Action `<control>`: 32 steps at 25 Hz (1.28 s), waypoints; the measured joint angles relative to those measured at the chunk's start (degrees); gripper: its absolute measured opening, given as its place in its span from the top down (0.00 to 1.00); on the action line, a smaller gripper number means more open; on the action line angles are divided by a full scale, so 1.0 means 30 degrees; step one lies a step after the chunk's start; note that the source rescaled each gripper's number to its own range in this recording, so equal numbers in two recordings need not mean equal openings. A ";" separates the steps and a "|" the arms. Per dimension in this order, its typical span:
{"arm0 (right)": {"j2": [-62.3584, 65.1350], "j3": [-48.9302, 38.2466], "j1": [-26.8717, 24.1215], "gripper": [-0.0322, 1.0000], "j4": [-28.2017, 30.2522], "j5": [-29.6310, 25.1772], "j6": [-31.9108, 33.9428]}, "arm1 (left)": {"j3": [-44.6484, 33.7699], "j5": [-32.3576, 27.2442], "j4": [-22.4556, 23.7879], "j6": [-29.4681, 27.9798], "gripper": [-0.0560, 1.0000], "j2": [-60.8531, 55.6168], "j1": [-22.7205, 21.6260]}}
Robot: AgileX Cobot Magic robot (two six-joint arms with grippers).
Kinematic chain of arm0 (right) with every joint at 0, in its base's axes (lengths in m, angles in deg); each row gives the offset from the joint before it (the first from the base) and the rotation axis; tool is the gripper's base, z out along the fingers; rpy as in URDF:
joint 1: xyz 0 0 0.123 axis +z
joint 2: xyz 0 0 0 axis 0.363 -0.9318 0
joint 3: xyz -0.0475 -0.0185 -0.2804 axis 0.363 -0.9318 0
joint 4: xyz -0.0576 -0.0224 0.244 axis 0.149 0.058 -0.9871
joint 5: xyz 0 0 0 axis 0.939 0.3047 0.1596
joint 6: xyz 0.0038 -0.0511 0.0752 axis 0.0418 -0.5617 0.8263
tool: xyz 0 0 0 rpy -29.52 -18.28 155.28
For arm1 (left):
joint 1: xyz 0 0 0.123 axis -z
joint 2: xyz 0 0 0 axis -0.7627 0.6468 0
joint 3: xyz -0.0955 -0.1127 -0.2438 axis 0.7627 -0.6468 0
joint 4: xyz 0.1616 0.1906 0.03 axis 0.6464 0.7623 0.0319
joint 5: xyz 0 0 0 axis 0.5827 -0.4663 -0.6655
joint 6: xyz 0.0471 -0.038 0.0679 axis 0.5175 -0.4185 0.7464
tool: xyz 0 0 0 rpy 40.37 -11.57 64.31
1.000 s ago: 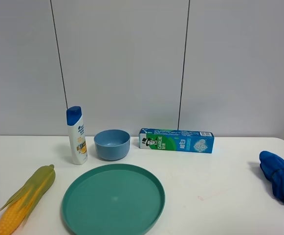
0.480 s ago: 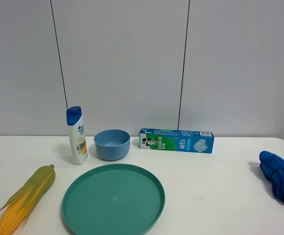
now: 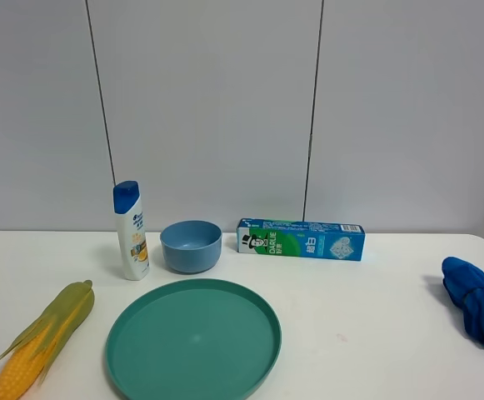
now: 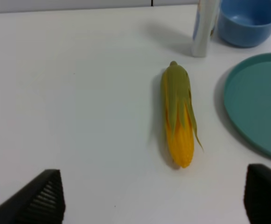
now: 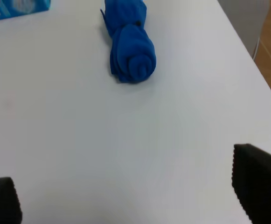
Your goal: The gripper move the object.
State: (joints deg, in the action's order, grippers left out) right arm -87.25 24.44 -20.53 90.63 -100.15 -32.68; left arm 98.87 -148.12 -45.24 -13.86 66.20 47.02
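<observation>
A corn cob (image 3: 42,340) with green husk lies at the table's front left; it also shows in the left wrist view (image 4: 178,114). A teal plate (image 3: 193,337) sits front centre. A blue bowl (image 3: 191,245), a white shampoo bottle (image 3: 130,231) and a toothpaste box (image 3: 301,239) stand behind it. A rolled blue cloth (image 3: 477,301) lies at the right edge, also in the right wrist view (image 5: 128,44). My left gripper (image 4: 154,198) is open, hovering short of the corn. My right gripper (image 5: 126,196) is open, short of the cloth. Neither arm shows in the exterior view.
The white table (image 3: 366,325) ends at a right edge near the cloth (image 5: 252,70), with floor beyond. A grey wall stands behind the objects. The plate's rim (image 4: 228,93) lies close beside the corn.
</observation>
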 joint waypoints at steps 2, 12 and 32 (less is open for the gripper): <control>0.0000 -0.0134 0.0000 0.10 -0.0019 0.0476 0.0019 | 0.0000 0.0000 0.0000 0.0000 0.00 0.0000 0.0000; 0.0000 -0.0854 0.0000 0.10 -0.0054 0.2119 0.0455 | 0.0000 0.0000 0.0000 0.0000 0.00 0.0000 0.0000; 0.0000 -0.0854 0.0000 0.10 -0.0054 0.2154 0.0455 | 0.0000 0.0000 0.0000 0.0000 0.00 0.0000 0.0000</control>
State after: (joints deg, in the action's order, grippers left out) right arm -87.25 21.88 -20.53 90.47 -93.69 -31.32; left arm 98.87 -148.12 -45.24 -13.86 66.20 47.02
